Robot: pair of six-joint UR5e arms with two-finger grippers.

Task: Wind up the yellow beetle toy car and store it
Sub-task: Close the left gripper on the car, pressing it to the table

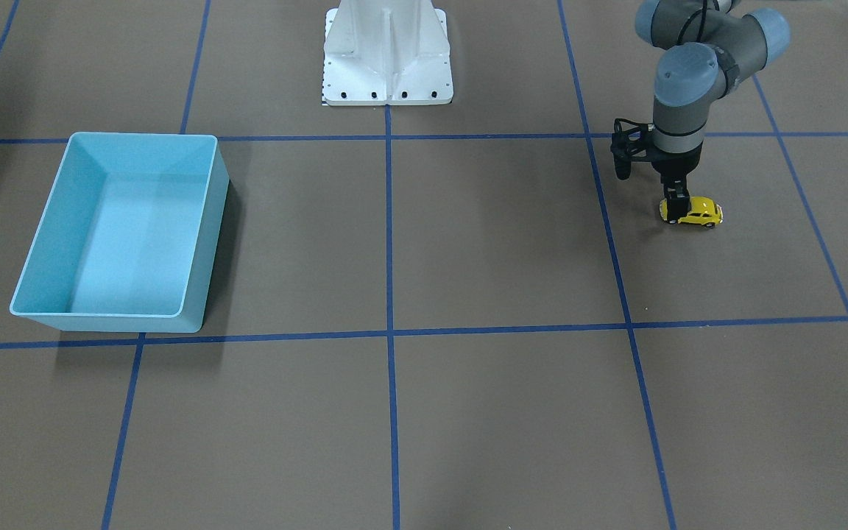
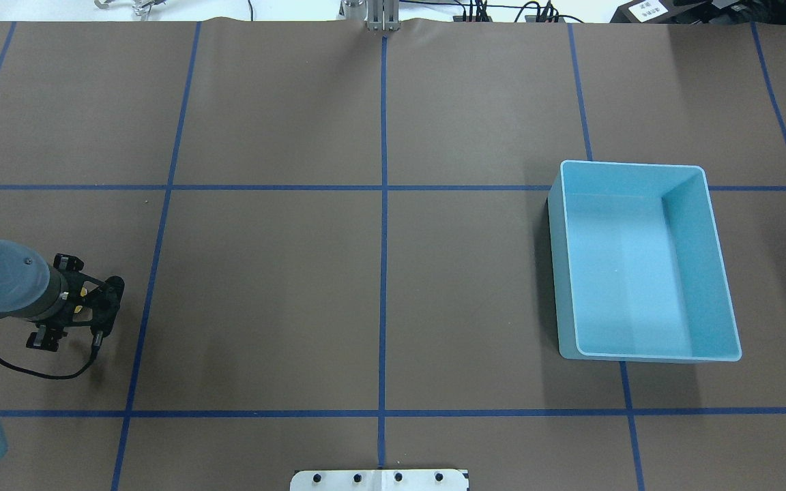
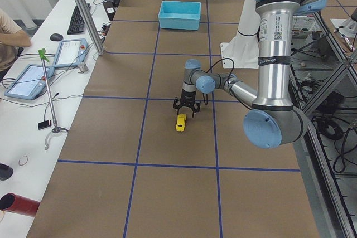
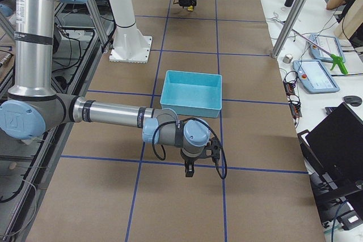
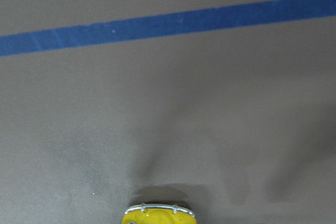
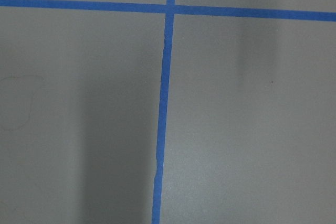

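The yellow beetle toy car (image 1: 698,212) stands on its wheels on the brown table, at the right of the front-facing view. My left gripper (image 1: 675,202) points down at a slant over the car's rear end, its fingers wide open. From overhead the wrist hides most of the car (image 2: 83,292). The left wrist view shows only the car's end (image 5: 159,215) at the bottom edge. The car also shows in the exterior left view (image 3: 181,122). My right gripper (image 4: 189,168) hangs low over the table in front of the bin; I cannot tell whether it is open or shut.
The light-blue bin (image 1: 207,243) stands empty on the robot's right side (image 2: 632,164), far from the car. The white robot base (image 1: 387,59) is at the table's back middle. Blue tape lines (image 1: 389,294) mark a grid on the table.
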